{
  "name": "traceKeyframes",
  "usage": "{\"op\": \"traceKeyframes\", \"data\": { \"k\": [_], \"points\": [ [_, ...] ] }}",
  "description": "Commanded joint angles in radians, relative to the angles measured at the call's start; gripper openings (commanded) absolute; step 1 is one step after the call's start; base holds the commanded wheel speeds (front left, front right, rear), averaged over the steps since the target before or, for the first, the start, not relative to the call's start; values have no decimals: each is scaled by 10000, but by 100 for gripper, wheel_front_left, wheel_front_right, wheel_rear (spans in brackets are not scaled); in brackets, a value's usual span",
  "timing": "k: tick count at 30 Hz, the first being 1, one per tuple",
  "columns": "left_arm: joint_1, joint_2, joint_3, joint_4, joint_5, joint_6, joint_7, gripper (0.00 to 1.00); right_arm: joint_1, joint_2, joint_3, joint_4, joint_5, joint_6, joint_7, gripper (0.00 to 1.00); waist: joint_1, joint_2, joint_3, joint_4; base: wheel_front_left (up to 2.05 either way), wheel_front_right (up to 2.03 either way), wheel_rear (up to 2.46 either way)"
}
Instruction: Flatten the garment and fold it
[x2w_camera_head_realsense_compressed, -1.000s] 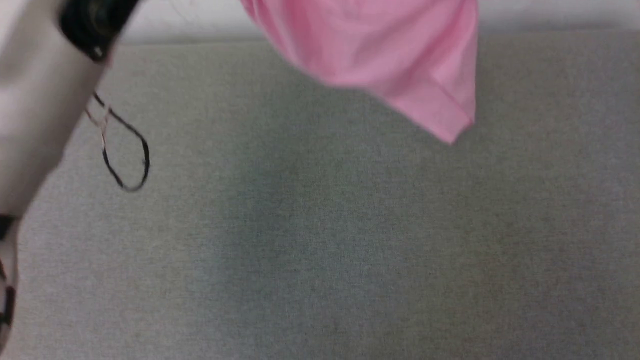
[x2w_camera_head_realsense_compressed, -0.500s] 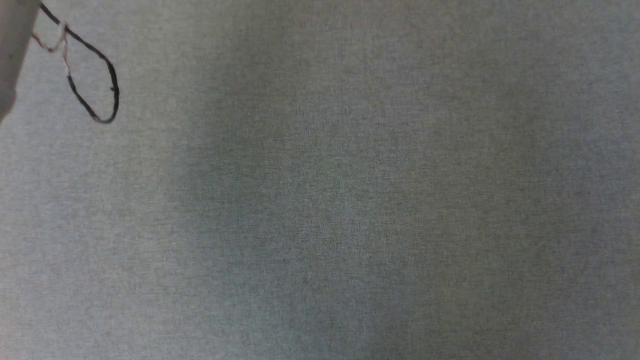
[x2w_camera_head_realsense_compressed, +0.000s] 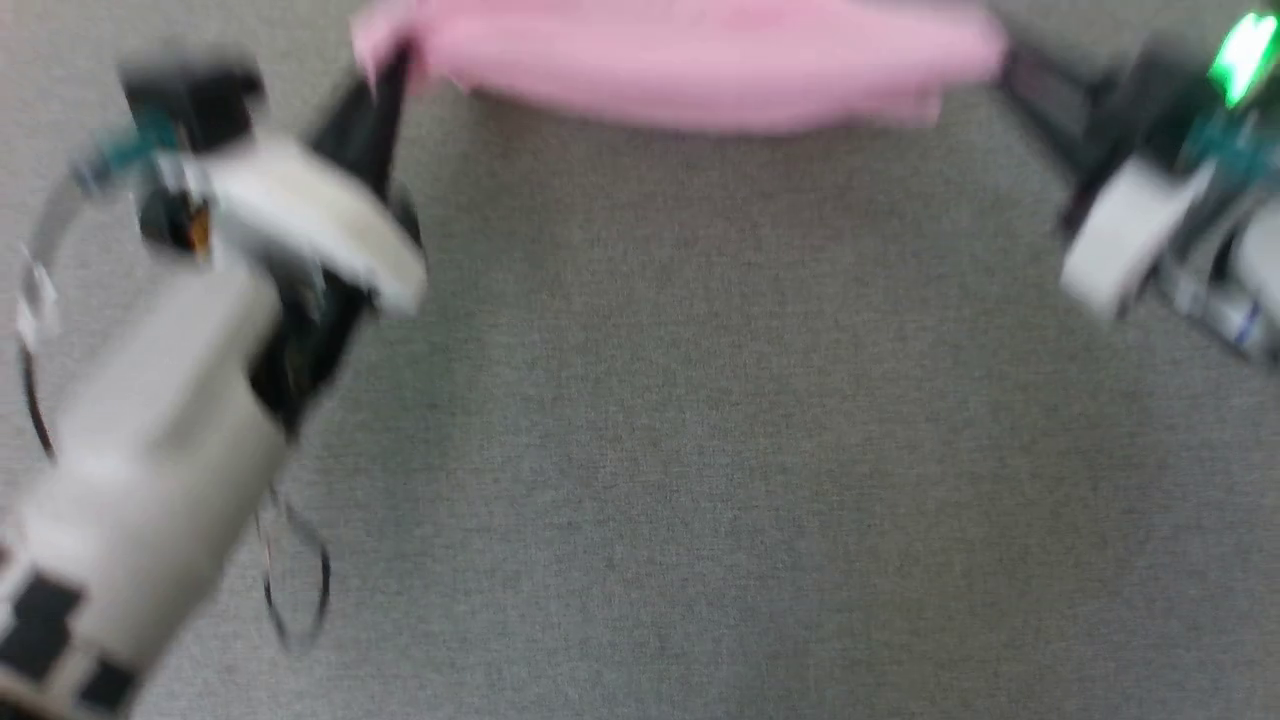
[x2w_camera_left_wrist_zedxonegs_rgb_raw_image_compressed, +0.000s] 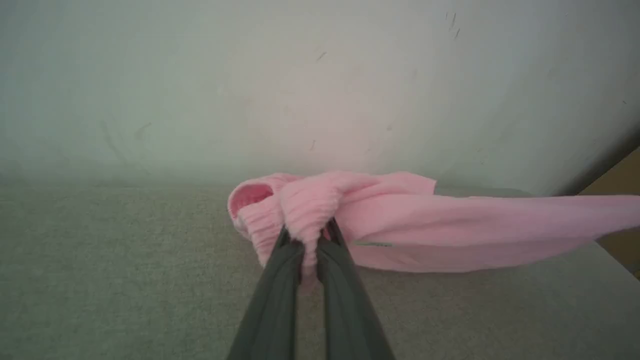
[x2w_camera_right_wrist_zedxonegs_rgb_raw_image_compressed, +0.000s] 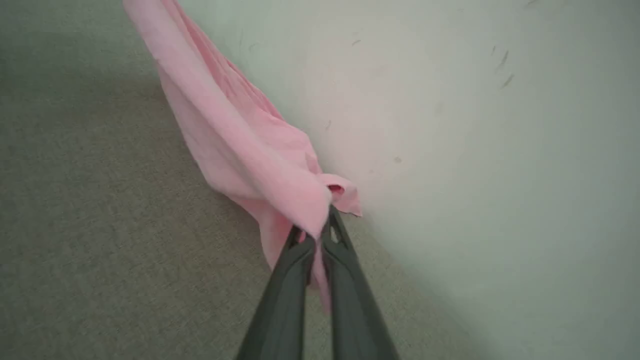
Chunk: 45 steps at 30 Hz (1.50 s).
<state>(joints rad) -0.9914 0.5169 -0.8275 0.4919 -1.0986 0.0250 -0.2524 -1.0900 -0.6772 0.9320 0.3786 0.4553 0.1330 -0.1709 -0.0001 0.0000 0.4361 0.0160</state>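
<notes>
The garment (x2w_camera_head_realsense_compressed: 680, 70) is hanging stretched between both grippers near the far edge of the grey surface (x2w_camera_head_realsense_compressed: 700, 450), its long axis running left to right across the head view. The left gripper (x2w_camera_left_wrist_zedxonegs_rgb_raw_image_compressed: 307, 239) is clenching the gathered waistband end and the right gripper (x2w_camera_right_wrist_zedxonegs_rgb_raw_image_compressed: 316, 231) is pinching the opposite end (so neither arm is nearer). The pale wall (x2w_camera_left_wrist_zedxonegs_rgb_raw_image_compressed: 320, 90) is standing close behind, likely limiting any forward swing; a thin cable loop (x2w_camera_head_realsense_compressed: 295, 590) is dangling nearby.
</notes>
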Motion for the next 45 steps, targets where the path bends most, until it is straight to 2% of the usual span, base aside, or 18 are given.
{"op": "traceKeyframes", "data": {
  "k": [1, 7, 12, 20, 26, 31, 37, 40, 45],
  "points": [
    [1039, 204, 23, -336, 53, 209, -78, 0, 763, -246, 216, -396, 217, -23, -43, 0, 1, 0, -698, -17, 0, 0, 0],
    [3845, 608, -164, -1494, 500, 696, -90, 0, 3111, -1081, 681, -1578, 782, -23, 267, 0, 1, 0, -1706, -7, 0, 0, 0],
    [5433, 1012, -269, -2269, 624, 1054, -91, 0, 4967, -1698, 883, -2688, 1228, -23, 835, 0, 1, 0, -2421, 22, 0, 0, 0],
    [7869, 1667, -272, -3630, 447, 1951, -92, 0, 8113, -1963, -209, -3968, 1633, -23, 1452, 0, 1, 0, -3292, 183, 0, 0, 0],
    [8594, 1840, -454, -4355, 408, 2251, -79, 0, 9573, -1878, -1172, -4463, 1440, -23, 1602, 0, 1, 0, -3460, 327, 0, 0, 0],
    [8288, 1652, -253, -4683, 570, 2357, -83, 0, 9633, -1600, -2347, -4725, 942, -23, 1779, 0, 1, 0, -3400, 452, 0, 0, 0],
    [7304, 1177, 240, -4604, 894, 2266, -89, 0, 8577, -1346, -3185, -5025, 607, -23, 2482, 0, 1, 0, -2887, 742, 0, 0, 0],
    [6731, 871, 405, -4313, 1090, 2102, -90, 0, 7642, -1383, -3214, -4899, 613, -23, 2820, 0, 1, 0, -2440, 955, 0, 0, 0],
    [5731, 209, 769, -3687, 1464, 1800, -91, 0, 5505, -1529, -2526, -4290, 764, -23, 3414, 0, 1, 0, -1565, 1356, 0, 0, 0]
  ]
}}
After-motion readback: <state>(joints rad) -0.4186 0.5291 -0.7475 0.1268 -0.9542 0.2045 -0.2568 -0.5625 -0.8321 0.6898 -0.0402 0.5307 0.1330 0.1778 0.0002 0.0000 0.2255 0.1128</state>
